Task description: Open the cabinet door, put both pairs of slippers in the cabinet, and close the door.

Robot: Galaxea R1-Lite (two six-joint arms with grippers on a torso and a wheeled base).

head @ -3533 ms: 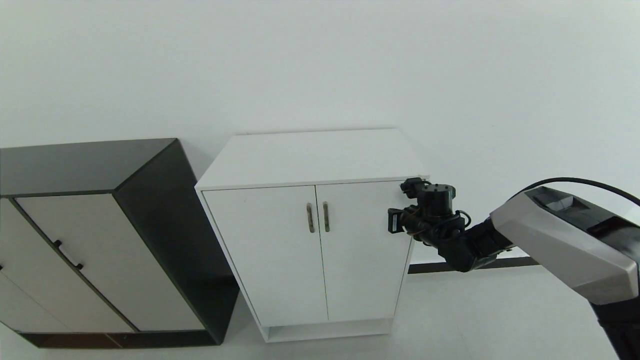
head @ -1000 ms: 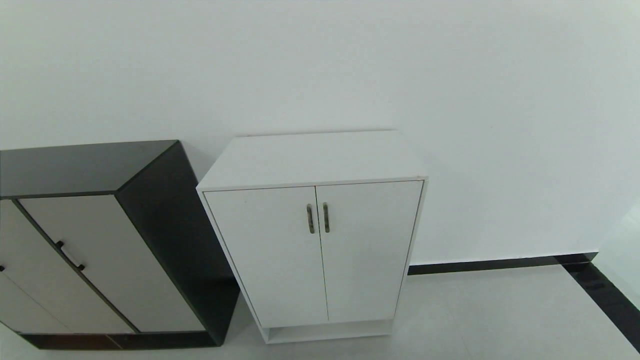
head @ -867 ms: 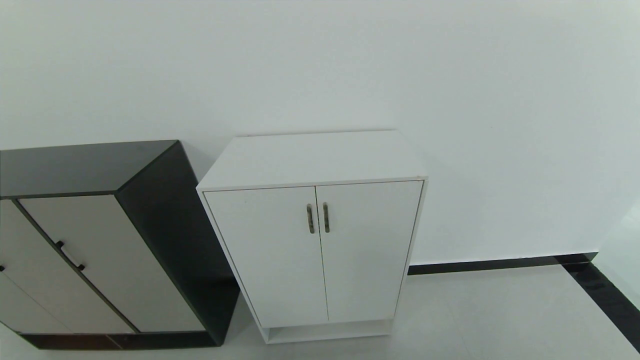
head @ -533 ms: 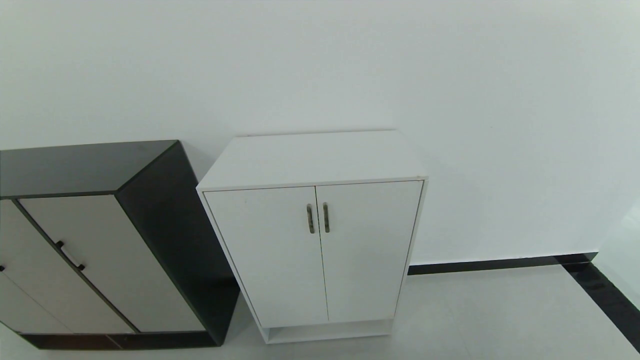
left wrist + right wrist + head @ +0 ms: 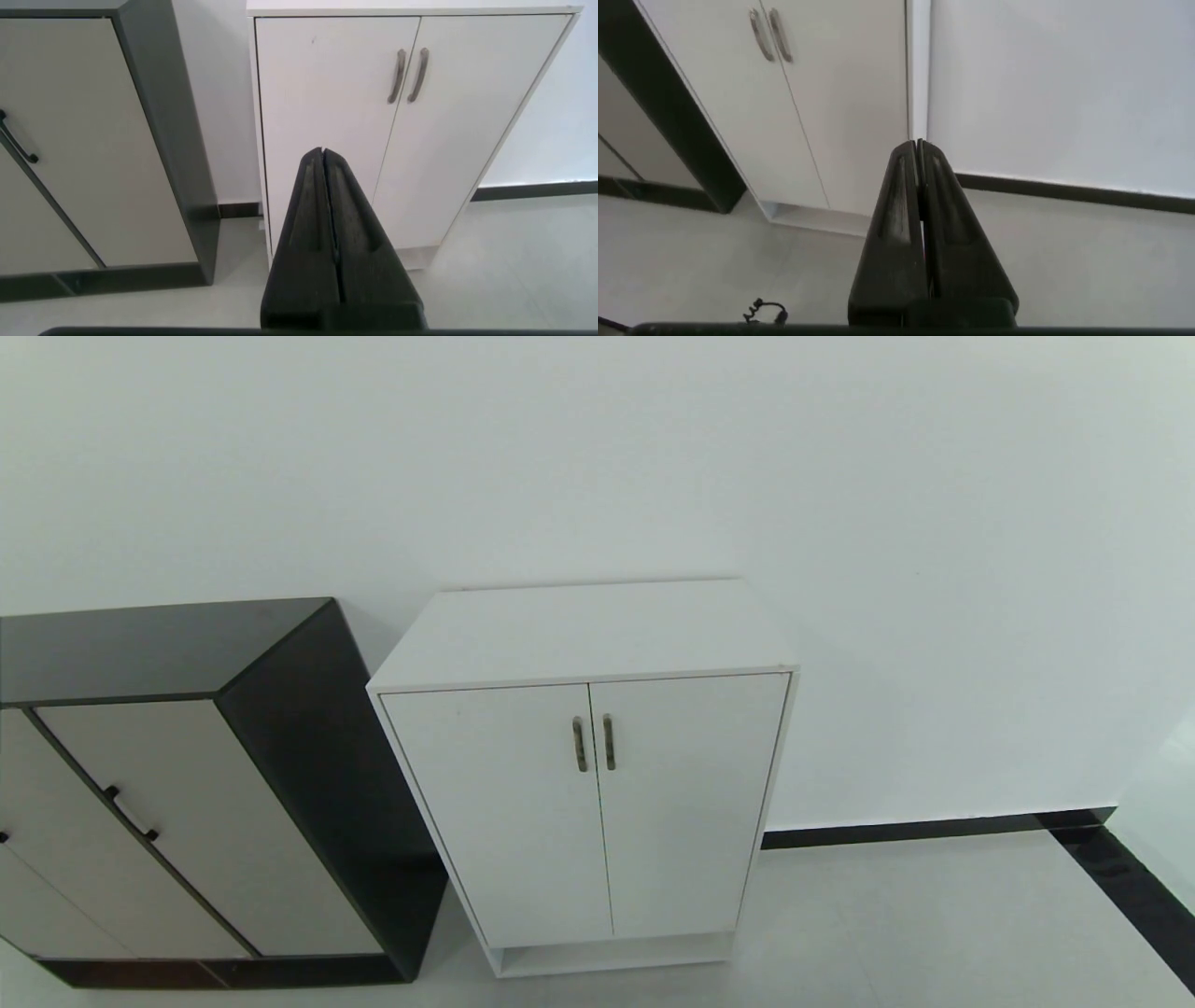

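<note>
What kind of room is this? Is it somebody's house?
Probably a plain indoor room, maybe a hallway or a test room; I can't tell whose. A white two-door cabinet stands against a bare white wall, a black cabinet sits right beside it, and the floor is pale and smooth.

No readable text, labels or numbers anywhere, cabinet [image 5: 523, 821] included.

The cabinet [image 5: 579, 635] stands on the floor [image 5: 887, 924] against the wall [image 5: 597, 457]; a neighbouring cabinet [image 5: 308, 756] stands just left of it.

White wall [image 5: 840, 476], blk skirting [image 5: 915, 828], pale floor [image 5: 887, 924]; dark cupboard [image 5: 308, 756] at L
</note>
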